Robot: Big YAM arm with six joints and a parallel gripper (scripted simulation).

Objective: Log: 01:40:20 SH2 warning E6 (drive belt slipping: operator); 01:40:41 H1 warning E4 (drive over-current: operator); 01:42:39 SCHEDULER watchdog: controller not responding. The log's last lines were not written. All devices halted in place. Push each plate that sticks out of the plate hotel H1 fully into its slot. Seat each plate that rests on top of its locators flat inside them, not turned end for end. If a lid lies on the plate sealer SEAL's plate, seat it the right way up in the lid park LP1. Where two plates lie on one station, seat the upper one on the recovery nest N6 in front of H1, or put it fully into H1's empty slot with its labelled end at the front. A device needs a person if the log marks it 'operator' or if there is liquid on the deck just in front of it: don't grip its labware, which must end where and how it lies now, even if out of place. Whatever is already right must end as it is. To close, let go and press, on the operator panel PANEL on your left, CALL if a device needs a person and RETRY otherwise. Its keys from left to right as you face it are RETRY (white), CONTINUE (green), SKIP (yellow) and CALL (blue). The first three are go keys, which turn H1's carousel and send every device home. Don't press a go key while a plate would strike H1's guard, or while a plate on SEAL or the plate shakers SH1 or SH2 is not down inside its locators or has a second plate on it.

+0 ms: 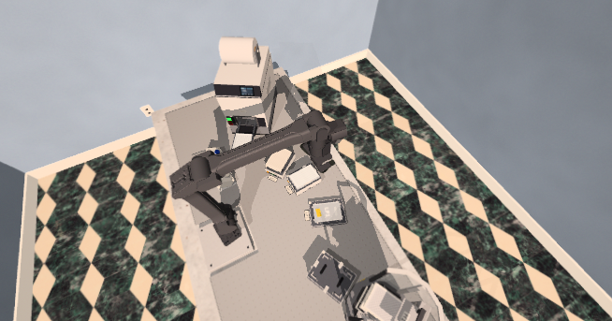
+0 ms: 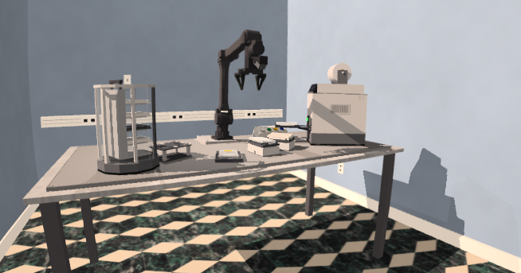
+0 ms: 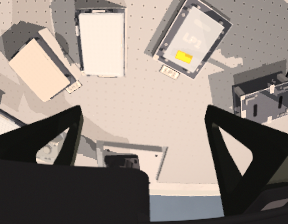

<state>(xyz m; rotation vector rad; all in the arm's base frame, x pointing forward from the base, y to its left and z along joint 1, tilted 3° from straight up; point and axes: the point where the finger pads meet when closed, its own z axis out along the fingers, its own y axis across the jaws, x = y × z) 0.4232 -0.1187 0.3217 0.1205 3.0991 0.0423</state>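
Note:
My gripper (image 2: 250,80) (image 3: 144,112) is open and empty, high above the deck over the two plate shakers. One shaker (image 1: 304,177) (image 2: 263,145) (image 3: 102,43) bears a white plate. The other shaker (image 1: 281,160) (image 2: 284,141) (image 3: 38,70) bears a cream plate. The sealer SEAL (image 1: 243,77) (image 2: 336,115) stands at the far end with a white plate (image 1: 242,140) (image 2: 287,123) on its tray. The lid park LP1 (image 1: 327,211) (image 2: 229,160) (image 3: 191,36) holds a grey piece with a yellow label. The recovery nest N6 (image 1: 332,273) (image 2: 173,146) (image 3: 261,96) is dark. The hotel H1 (image 1: 390,299) (image 2: 125,127) stands behind it.
The operator panel PANEL (image 2: 271,130) (image 1: 211,149) sits by the arm's base, its blue key showing under the arm. My arm spans the deck from its base plate (image 1: 229,257) to the shakers. The table edge (image 2: 199,181) runs close along the devices.

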